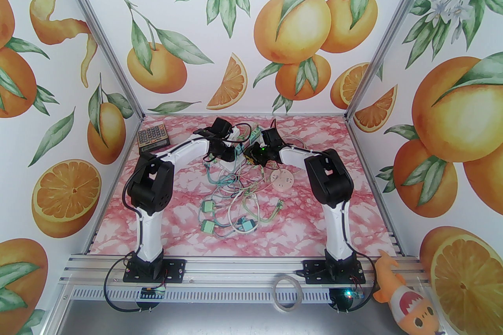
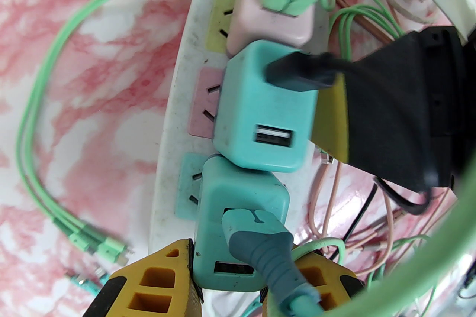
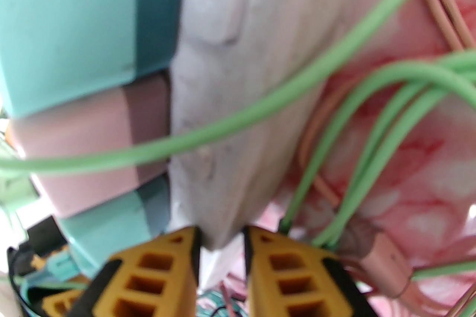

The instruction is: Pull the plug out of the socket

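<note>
We call it grasp made, pull pending. Left gripper (image 2: 241, 259) clenched on teal plug (image 2: 215, 196), 6 o'clock in left wrist view, seated in power strip (image 2: 174, 129). Right gripper (image 3: 221, 233) clamps the strip's edge. Next: straight pull away, strip braced. Seating depth hidden; top view too tangled to read.

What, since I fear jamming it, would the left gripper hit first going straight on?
Probably the white plastic power strip: the left gripper is shut on the nearest teal square charger plug, and the strip lies just beyond it, though depth is unclear.
</note>
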You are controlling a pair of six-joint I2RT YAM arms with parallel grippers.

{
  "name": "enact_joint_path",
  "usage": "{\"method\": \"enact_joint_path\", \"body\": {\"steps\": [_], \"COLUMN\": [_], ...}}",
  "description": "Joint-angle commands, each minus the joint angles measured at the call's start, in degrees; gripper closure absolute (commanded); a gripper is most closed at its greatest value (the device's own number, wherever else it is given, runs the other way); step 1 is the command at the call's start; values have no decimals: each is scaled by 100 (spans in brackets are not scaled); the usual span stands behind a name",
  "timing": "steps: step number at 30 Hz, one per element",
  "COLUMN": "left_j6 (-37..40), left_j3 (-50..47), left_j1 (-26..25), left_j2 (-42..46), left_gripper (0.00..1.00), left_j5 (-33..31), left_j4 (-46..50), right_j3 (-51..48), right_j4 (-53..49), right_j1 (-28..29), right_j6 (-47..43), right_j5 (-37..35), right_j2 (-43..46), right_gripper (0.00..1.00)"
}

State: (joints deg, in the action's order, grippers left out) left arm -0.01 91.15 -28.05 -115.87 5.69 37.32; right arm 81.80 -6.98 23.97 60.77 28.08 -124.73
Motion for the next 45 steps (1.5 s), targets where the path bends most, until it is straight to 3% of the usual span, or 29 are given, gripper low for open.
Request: {"method": "enact_joint_path", "body": {"steps": [1, 8, 17, 29, 40, 45], "left_j6": [35, 19, 476, 568, 441, 415], "left_j3": [29, 184, 421, 556, 460, 512], "left_j1": [-83, 53, 124, 187, 224, 239], "left_j2": [388, 250, 153, -209, -512, -551], "left_gripper": [82, 80, 80, 74, 69, 51], "left_j5": [129, 330, -691, -1969, -1902, -1881], "left_j4": [-218, 109, 848, 918, 848, 926], "right_j3": [-103, -100, -100, -150, -172, -182], "right_j4": [-809, -860, -802, -752, -758, -758], "right_j1": [64, 60, 64, 64, 64, 64], "right_j6": [-90, -136, -118, -118, -145, -153], "right_j5": [-438, -425, -376, -346, -343, -349], "right_j2": [-460, -430, -421, -388, -344, -330], "right_gripper": [74, 73, 73, 73, 73, 73]}}
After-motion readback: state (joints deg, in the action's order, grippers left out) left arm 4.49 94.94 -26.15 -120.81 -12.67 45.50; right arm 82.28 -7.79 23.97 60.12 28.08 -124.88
